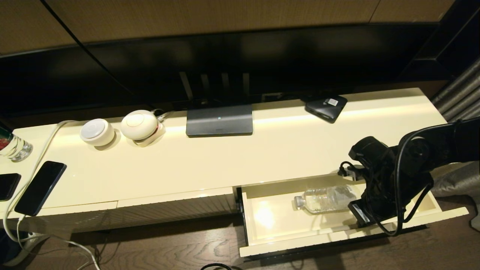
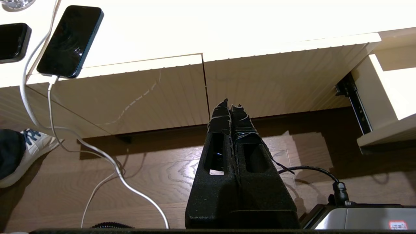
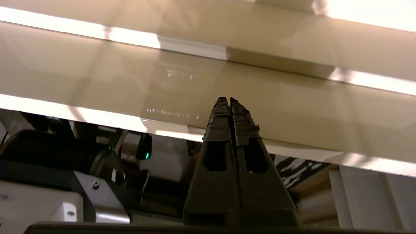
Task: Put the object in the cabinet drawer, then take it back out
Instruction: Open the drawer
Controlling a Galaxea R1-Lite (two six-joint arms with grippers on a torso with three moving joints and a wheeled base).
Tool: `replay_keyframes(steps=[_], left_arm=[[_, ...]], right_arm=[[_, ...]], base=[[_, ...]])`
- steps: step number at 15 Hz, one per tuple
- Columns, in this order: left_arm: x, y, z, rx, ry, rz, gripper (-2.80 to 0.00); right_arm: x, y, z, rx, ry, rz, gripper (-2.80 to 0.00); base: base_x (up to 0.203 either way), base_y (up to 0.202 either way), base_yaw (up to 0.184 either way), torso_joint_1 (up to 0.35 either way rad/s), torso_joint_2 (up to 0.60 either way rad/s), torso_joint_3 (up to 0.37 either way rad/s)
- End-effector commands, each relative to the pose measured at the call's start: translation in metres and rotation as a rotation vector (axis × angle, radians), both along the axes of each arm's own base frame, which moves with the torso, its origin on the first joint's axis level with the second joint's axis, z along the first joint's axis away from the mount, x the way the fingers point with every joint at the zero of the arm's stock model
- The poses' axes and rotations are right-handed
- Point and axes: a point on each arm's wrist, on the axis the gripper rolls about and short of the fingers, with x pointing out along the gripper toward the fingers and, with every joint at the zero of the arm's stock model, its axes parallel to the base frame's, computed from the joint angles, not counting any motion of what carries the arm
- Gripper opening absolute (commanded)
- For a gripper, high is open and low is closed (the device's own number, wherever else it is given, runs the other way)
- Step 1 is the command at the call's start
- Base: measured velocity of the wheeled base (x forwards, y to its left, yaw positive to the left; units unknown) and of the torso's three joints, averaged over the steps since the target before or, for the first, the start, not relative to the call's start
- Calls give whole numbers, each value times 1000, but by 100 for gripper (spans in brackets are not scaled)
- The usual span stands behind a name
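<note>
A water bottle (image 1: 325, 198) lies on its side in the open drawer (image 1: 262, 221), cap toward the robot's left; the right gripper (image 3: 230, 99), fingers together, hangs just beside its base; the left gripper (image 2: 230, 105), fingers together, sits parked low.

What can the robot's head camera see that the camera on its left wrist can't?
Only the head view shows the water bottle lying on its side inside the open drawer, with the right arm reaching over the drawer's right end. It also shows two round white gadgets on the cabinet top.

Only the left wrist view shows the left gripper, shut and held low over the wooden floor in front of the closed ribbed panels, plus a sneaker.

Both show the dark phone on its white cable, and the open drawer's side.
</note>
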Motion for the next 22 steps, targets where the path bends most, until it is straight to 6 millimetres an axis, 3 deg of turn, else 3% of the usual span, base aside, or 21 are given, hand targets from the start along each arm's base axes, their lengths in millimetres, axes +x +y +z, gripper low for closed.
replay_keyframes(steps=[1,13,19,22], left_arm=[[0,0,-1,0,4,0,-280],[0,0,-1,0,4,0,-280],[0,0,-1,0,4,0,-280],[0,0,-1,0,4,0,-280]], right_arm=[[-4,0,-1,-4,33,-8,-280],[-27,6,-19,-10,183,-30,-280],[-23,9,-16,-9,149,-33,-280],[-15,6,-12,-18,50,-49,-280]], base=[[0,0,0,0,0,0],[0,0,0,0,0,0],[0,0,0,0,0,0],[0,0,0,0,0,0]])
